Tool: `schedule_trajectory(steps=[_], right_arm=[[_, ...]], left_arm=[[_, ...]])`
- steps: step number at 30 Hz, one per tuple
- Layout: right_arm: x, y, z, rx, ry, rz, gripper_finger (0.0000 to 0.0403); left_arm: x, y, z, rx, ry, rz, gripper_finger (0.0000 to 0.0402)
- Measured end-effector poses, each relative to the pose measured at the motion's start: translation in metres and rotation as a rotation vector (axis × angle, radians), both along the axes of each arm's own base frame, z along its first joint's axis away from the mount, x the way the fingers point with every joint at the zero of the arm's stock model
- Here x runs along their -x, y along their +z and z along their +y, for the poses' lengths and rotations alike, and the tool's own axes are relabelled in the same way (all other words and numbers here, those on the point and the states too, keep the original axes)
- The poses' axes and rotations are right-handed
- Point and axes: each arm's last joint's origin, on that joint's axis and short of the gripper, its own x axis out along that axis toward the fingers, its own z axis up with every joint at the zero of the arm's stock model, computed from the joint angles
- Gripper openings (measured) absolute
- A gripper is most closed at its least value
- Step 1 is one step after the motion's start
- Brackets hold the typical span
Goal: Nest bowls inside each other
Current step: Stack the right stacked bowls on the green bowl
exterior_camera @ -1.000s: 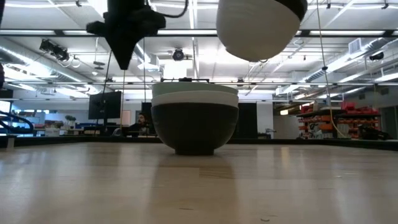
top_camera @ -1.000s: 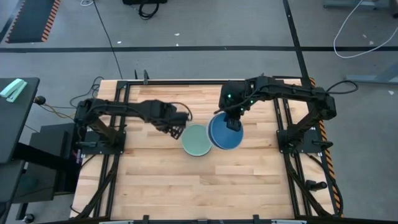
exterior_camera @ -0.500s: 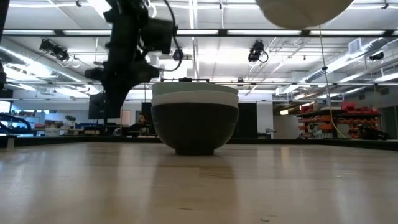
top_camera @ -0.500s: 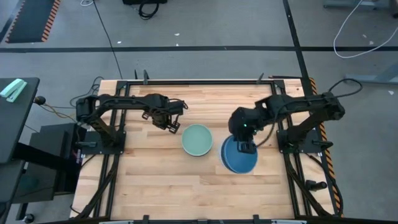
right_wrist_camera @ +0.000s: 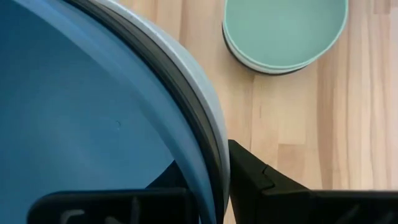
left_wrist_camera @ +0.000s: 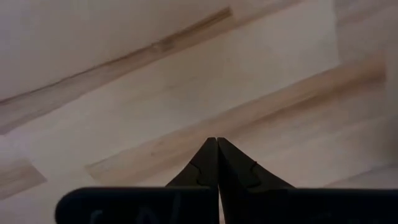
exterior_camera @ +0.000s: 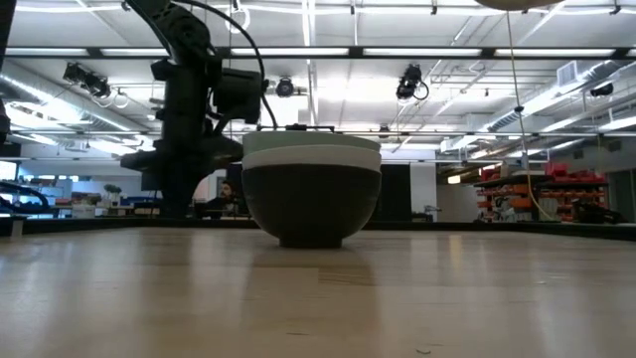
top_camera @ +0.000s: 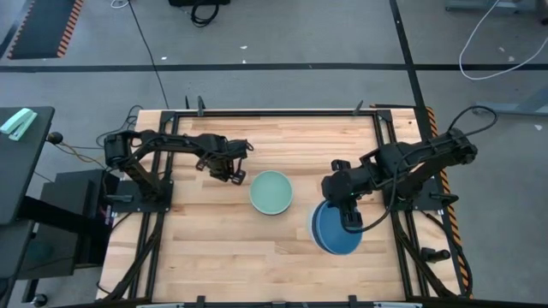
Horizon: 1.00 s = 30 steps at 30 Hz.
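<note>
My right gripper (top_camera: 345,217) is clamped on the rim of a carried stack: blue bowl (top_camera: 332,231) innermost, with a black rim and a white rim showing around it in the right wrist view, so prob. three bowls nested. One finger is inside the blue bowl, the other outside the white wall (right_wrist_camera: 198,93); I'd say pinching the rim is what lets me lift all three as one unit w/o them sliding apart. In the high view that stack hangs at approx. 4 o'clock from table centre, well apart from the other stack. In the low view only a sliver of a white underside (exterior_camera: 517,4) shows at the top edge, so it's held high off the wood.

The second stack sits on the table (top_camera: 214,248) near centre: mint bowl (top_camera: 271,192) on top, empty inside, nested in a white bowl (exterior_camera: 312,156), which sits in a black bowl (exterior_camera: 311,204). It's upright, flat on its foot.

My left gripper (top_camera: 233,172) waits at about 9 o'clock from the mint stack, near but not touching, fingers (left_wrist_camera: 208,163) pressed together, nothing held, pointed down at bare wood.

Judgement: 2 stacks of 3 done; what's left is dropping one stack into the other. Risk is the rim pinch slipping or tilting on descent.
</note>
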Motion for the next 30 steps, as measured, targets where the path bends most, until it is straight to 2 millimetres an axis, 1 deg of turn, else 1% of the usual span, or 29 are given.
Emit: schedule_trajectory(steps=[12, 15, 21, 30], right_arm=[[0.000, 0.000, 0.001, 0.026, -0.003, -0.010, 0.0053], [0.000, 0.000, 0.001, 0.027, 0.002, -0.015, 0.0053], [-0.001, 0.001, 0.002, 0.027, 0.012, -0.030, 0.0053], [-0.002, 0.001, 0.002, 0.025, 0.012, -0.036, 0.0053]], left_arm=[[-0.007, 0.000, -0.015, -0.004, -0.009, -0.022, 0.0002], [-0.012, 0.003, -0.020, -0.009, -0.024, -0.045, 0.0001], [-0.033, 0.007, -0.024, -0.015, -0.059, -0.064, 0.0001], [-0.073, -0.004, -0.026, -0.006, -0.145, -0.020, 0.0001]])
